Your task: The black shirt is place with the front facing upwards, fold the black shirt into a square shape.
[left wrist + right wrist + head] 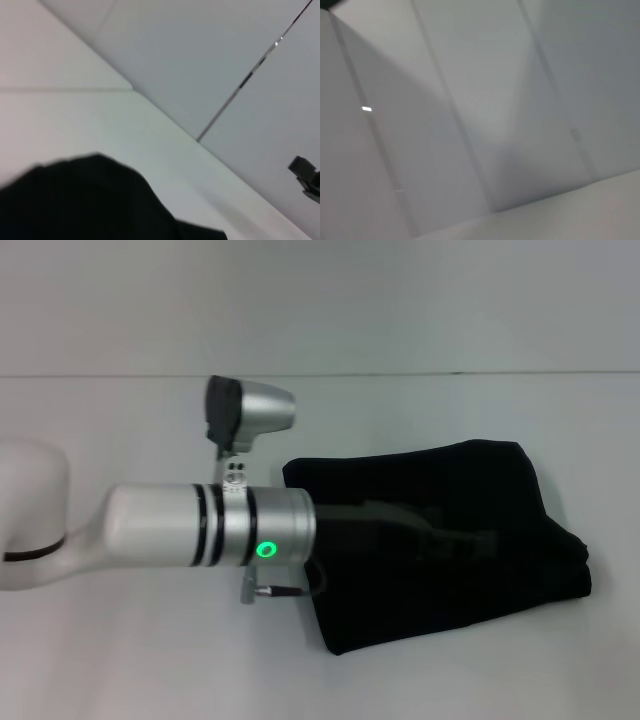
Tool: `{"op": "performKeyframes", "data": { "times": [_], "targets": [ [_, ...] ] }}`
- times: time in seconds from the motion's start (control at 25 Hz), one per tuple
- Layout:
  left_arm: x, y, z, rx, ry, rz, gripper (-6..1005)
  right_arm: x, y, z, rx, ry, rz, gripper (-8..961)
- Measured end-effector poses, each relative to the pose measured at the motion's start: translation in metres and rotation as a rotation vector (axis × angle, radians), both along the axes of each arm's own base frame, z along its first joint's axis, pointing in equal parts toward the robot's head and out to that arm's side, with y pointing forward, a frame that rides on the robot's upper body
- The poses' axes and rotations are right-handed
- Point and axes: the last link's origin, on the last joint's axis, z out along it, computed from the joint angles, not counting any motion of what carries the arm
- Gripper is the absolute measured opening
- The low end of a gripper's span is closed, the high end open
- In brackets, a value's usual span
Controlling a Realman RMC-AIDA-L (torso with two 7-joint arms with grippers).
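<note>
With the black shirt (pixel 440 550) already folded roughly square, the left gripper (pixel 455 538) reaches over it, grip unreadable; next, withdraw cleanly.

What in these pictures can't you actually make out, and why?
- Left gripper, head view: black against the black shirt, so its fingers' stance is unreadable.
- Right gripper: only its fingertips show, at the left wrist view's right edge; the right wrist view shows only pale wall.
- Shirt's lettering and neck label: none visible, only plain black cloth.
- Shirt's folded layers: black on black, edges lost.
</note>
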Motion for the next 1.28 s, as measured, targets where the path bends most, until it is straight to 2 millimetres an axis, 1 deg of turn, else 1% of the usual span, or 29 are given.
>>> {"op": "performKeyframes", "data": {
  "times": [0.04,0.16,0.32,0.44,0.52,0.6,0.72,0.88,1.08,1.28],
  "targets": [
    [-0.003,0.000,0.006,0.028,-0.004,-0.020,911,-0.002,0.002,0.003,-0.027,0.022,0.017,68],
    [-0.009,-0.003,0.015,0.069,-0.007,-0.063,923,-0.010,0.013,0.015,-0.130,0.099,0.057,92],
    [-0.018,-0.006,0.018,0.080,0.016,-0.094,934,-0.018,0.029,0.036,-0.276,0.196,0.071,124],
    [-0.022,-0.009,0.016,0.090,0.032,-0.122,934,-0.023,0.048,0.046,-0.438,0.261,0.040,277],
    [-0.023,-0.010,0.016,0.098,0.036,-0.133,934,-0.029,0.058,0.046,-0.536,0.251,0.033,379],
    [-0.024,-0.009,0.017,0.109,0.041,-0.138,934,-0.033,0.064,0.045,-0.594,0.169,0.047,479],
    [-0.025,-0.006,0.019,0.126,0.041,-0.134,934,-0.040,0.069,0.041,-0.635,-0.046,0.120,628],
    [-0.026,-0.001,0.025,0.152,0.030,-0.118,933,-0.047,0.070,0.037,-0.610,-0.232,0.214,648],
    [-0.025,0.005,0.029,0.183,0.009,-0.088,933,-0.056,0.072,0.045,-0.532,-0.445,0.266,674],
    [-0.024,0.010,0.032,0.213,-0.039,-0.034,933,-0.068,0.078,0.049,-0.562,-0.666,0.297,688]
  ]
}}
